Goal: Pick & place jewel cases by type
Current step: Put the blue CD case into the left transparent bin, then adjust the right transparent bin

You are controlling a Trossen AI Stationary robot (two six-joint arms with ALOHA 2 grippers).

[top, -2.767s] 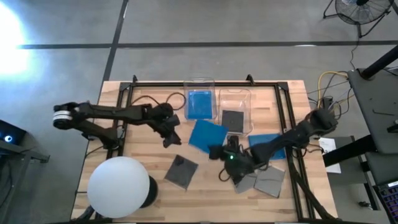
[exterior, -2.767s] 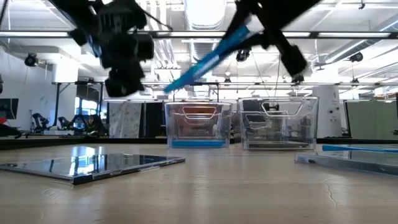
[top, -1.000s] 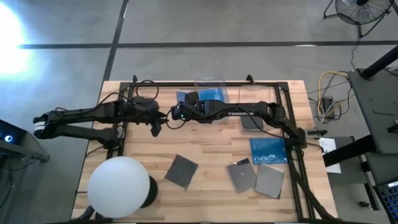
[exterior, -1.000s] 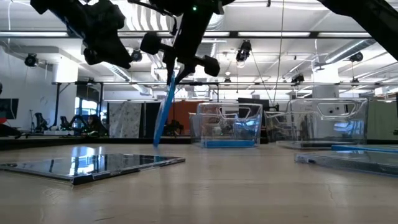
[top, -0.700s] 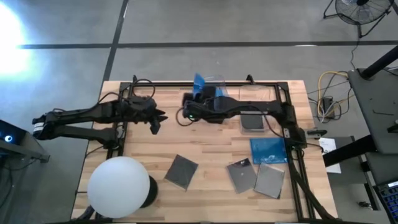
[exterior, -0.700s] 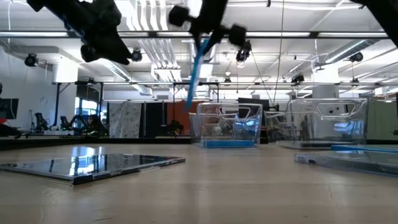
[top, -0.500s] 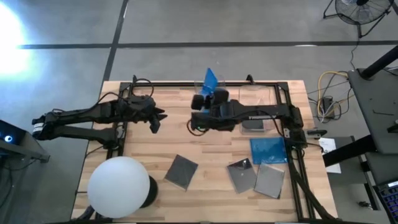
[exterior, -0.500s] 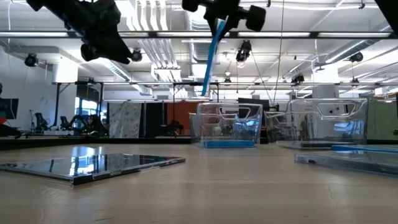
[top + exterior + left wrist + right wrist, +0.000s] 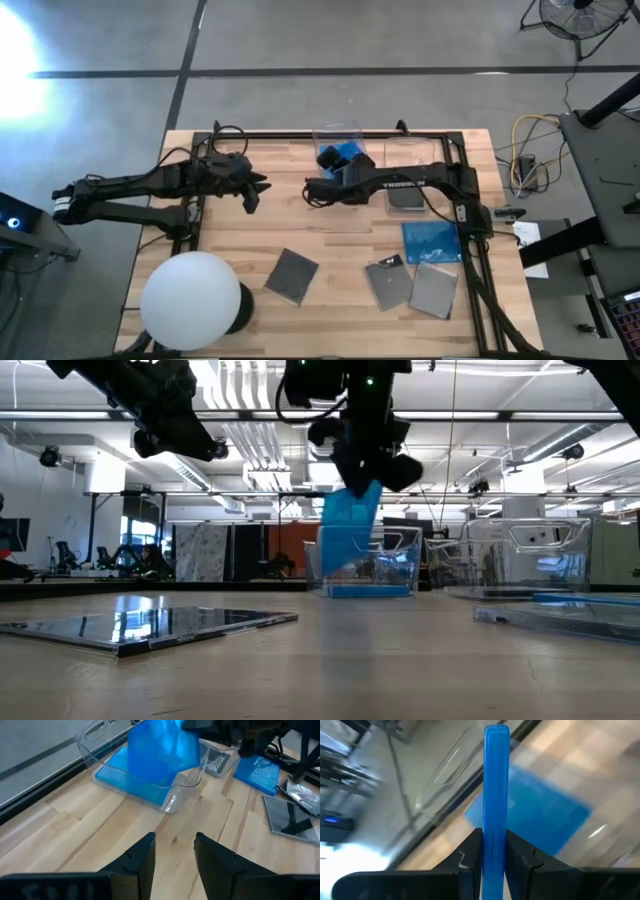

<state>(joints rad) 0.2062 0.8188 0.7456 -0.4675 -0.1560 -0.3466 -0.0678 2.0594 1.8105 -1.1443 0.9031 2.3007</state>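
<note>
Take the left clear bin as your landmark. Your right gripper hangs directly above it, its fingers pinched on the edge of a blue jewel case, which stands on edge with its lower part dipping below the bin's rim (the low view and the left wrist view both show this). A second blue case lies flat on that bin's floor. The other clear bin stands just right of your landmark and holds a grey case. A third blue case lies on the table just in front of the right bin, toward its right, and three grey cases lie further forward still. Your left gripper hovers off to the landmark's left, above bare wood, jaws apart and holding nothing
</note>
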